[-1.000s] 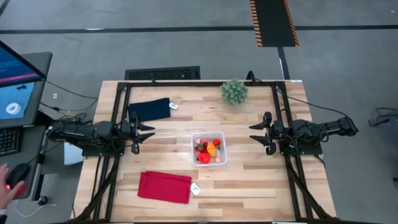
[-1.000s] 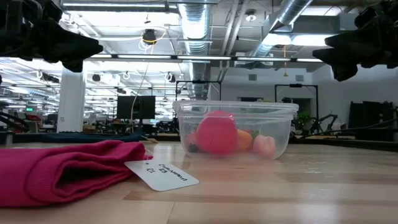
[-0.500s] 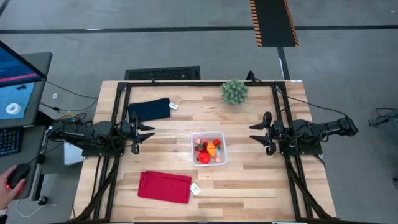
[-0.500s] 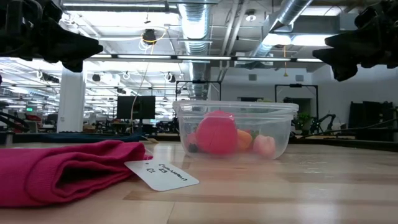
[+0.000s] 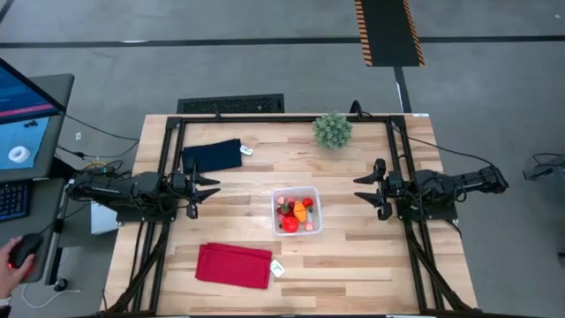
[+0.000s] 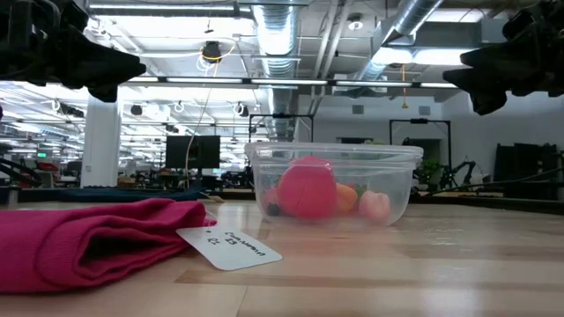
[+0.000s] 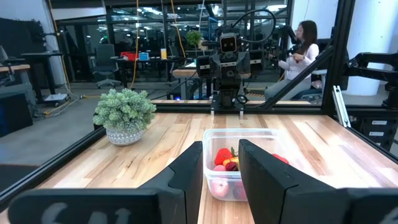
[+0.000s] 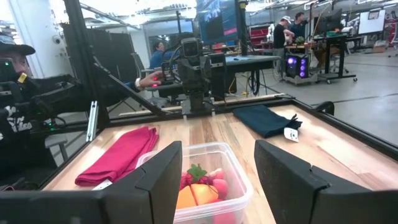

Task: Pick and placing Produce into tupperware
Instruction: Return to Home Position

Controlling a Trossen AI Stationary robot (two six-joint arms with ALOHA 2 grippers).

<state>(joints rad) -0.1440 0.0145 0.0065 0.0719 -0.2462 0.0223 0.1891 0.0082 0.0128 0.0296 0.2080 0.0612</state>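
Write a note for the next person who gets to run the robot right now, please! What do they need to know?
Left gripper: open, empty, raised at the left side of the table, facing the middle.
Right gripper: open, empty, raised at the right side, facing the middle.
Tupperware: mid-table, between the two grippers.
Produce: every piece in view lies inside the tupperware; none shows loose on the wood.
Done: the picking and placing looks finished.
Left: probably only parking the arms; maybe check that nothing hides under the red cloth or navy cloth.
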